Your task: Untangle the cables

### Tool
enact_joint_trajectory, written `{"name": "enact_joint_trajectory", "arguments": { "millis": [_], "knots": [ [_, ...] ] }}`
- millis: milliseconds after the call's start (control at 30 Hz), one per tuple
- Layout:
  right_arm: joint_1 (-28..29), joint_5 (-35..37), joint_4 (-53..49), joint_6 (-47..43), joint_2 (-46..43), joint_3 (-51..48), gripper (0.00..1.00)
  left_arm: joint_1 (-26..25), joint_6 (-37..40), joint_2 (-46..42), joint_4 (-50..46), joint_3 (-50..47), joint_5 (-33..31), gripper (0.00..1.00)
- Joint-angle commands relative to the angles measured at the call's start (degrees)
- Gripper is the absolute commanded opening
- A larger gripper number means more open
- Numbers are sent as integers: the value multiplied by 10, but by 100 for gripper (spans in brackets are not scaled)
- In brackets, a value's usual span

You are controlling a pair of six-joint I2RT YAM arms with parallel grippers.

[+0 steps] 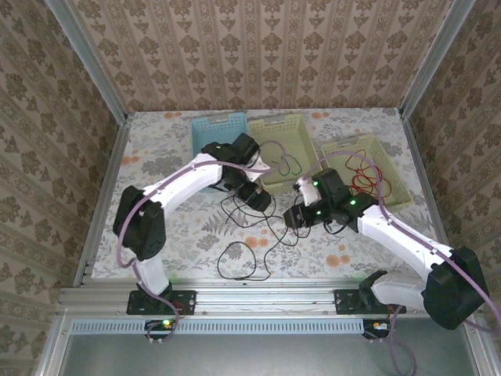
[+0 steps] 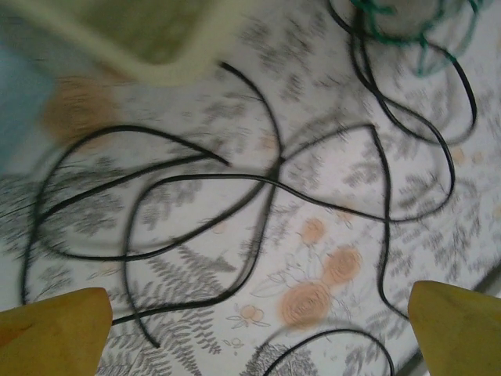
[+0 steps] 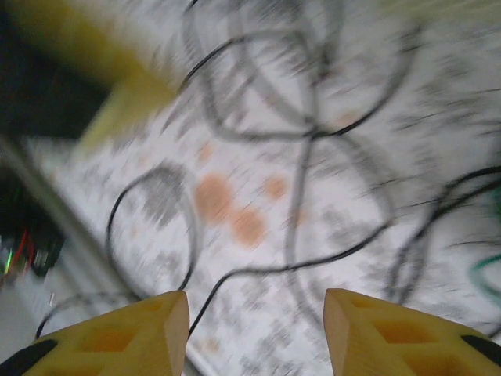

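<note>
standing over the floral table (image 1: 156, 157), i see a blue basket (image 1: 210, 131) at its 11 o'clock. the left gripper (image 1: 256, 197) hangs near the middle, just off that basket's near corner. its yellow fingers (image 2: 63, 329) are spread wide, with nothing between them but the table and wire below. the black cables (image 1: 258, 227) sprawl in loose crossing loops from under it down to 6 o'clock, with one closed loop nearest the front rail. a yellow basket (image 1: 270, 119) sits at 12 o'clock with a dark loop of wire inside. a green cable (image 2: 376, 27) shows at 1 o'clock in the left wrist view, bunched among black strands. the right gripper (image 1: 293, 217) moves well above the table at 3 o'clock of the tangle, jaws partly apart and holding nothing; its wrist view is blurred. a red cable (image 1: 362, 174) lies in the right basket (image 1: 397, 176) at 2 o'clock.
</note>
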Motion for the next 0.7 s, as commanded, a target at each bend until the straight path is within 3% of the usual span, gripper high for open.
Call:
{"name": "enact_joint_trajectory", "arguments": {
  "millis": [0,67,167,300,533,667],
  "knots": [
    [75,16,-133,-92,-16,34,53,49,-148,-87,107,-58,-75,98],
    [122,24,-144,-115,-18,50,55,66,-199,-138,148,-105,-133,98],
    [180,60,-157,-151,12,82,57,82,-244,-203,203,-164,-170,99],
    [226,47,-223,-198,93,157,57,95,-277,-255,208,-206,-224,100],
    [261,-20,-399,-268,240,298,59,107,-303,-260,159,-220,-226,100],
    [264,-86,-439,-288,312,341,59,101,-316,-265,161,-226,-225,100]
  ]
}}
